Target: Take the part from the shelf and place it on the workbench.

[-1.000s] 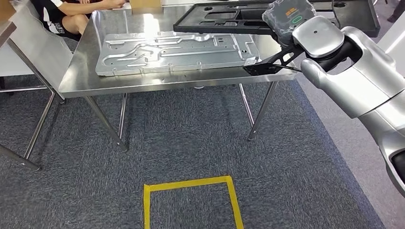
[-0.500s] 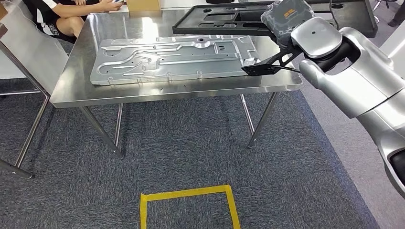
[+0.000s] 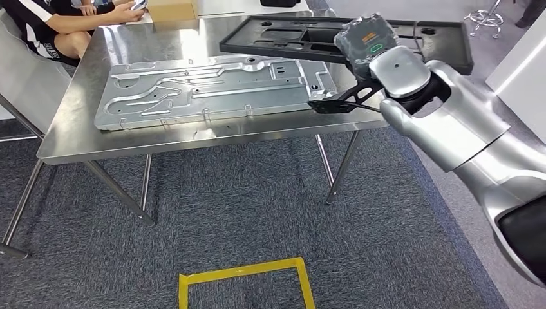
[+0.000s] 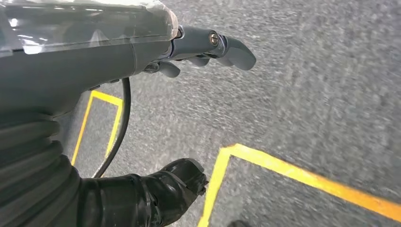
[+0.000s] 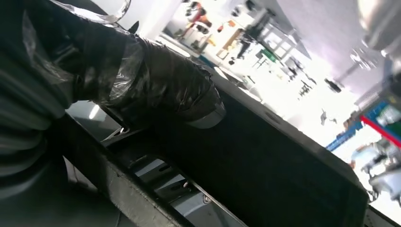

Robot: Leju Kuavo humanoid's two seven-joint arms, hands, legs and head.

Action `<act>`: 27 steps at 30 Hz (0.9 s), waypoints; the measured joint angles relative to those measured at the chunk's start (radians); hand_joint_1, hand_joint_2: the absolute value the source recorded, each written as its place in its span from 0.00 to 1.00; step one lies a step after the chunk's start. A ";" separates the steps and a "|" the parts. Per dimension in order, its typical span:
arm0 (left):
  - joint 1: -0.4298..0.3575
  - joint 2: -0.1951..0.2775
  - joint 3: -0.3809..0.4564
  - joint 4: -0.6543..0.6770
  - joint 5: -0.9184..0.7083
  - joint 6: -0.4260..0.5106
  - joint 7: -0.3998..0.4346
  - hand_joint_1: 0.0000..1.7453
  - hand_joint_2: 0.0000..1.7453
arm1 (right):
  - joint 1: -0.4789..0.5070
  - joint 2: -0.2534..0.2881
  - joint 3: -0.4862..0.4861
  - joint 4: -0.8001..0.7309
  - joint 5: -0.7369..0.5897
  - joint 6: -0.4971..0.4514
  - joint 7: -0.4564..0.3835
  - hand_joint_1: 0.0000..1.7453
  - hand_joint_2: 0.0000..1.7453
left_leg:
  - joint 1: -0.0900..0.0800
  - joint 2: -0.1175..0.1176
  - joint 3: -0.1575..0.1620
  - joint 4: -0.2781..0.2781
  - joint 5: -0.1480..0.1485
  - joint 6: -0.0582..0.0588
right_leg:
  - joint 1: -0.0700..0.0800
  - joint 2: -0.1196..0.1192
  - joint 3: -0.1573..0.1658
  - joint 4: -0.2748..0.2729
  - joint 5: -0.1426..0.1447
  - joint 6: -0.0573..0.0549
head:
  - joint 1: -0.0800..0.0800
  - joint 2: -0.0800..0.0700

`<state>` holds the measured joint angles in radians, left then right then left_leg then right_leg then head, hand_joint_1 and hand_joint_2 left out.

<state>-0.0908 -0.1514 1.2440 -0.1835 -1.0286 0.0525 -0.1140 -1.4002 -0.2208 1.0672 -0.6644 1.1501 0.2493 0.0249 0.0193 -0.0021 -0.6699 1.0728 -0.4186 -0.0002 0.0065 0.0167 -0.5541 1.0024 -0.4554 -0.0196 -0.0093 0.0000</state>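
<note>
Over the steel workbench (image 3: pixel 84 138) on grey carpet (image 3: pixel 257 212), the right hand (image 3: pixel 364 40) grips the black part (image 3: pixel 290 35); left hand's (image 4: pixel 208 47) fingers hang loosely empty.

The worktop (image 3: pixel 212 138) in the upper half of the head view is brushed stainless steel, smooth and glossy enough to throw back ceiling light. On it lies a stamped metal panel (image 3: pixel 206 87), dull silver with pressed ribs. The black part (image 3: pixel 302 35) at the upper right looks like matt moulded plastic. The right hand (image 3: pixel 366 40) is dark and wrapped in crinkled, shiny film (it glistens in the right wrist view too). The arm shell (image 3: pixel 451 129) is smooth satin silver. The floor (image 3: pixel 244 212) is rough grey-blue carpet, with glossy yellow tape (image 3: pixel 244 273) low in the frame. A cardboard box (image 3: pixel 170 9) at the top is matt brown.
</note>
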 joint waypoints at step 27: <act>-0.001 -0.008 0.000 0.000 -0.009 0.002 -0.008 0.00 1.00 | 0.034 0.100 -0.056 0.065 0.051 -0.012 -0.010 1.00 1.00 | 0.006 -0.003 -0.070 0.198 -0.111 -0.014 | -0.012 -0.016 -0.038 -0.025 0.048 -0.007 | -0.002 0.000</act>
<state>-0.0921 -0.1599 1.2436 -0.1831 -1.0380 0.0550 -0.1217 -1.3660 -0.1204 1.0109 -0.5993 1.2010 0.2370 0.0149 0.0253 -0.0055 -0.7403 1.2709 -0.5299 -0.0144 -0.0058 0.0005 -0.5917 0.9770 -0.4078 -0.0263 -0.0115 0.0000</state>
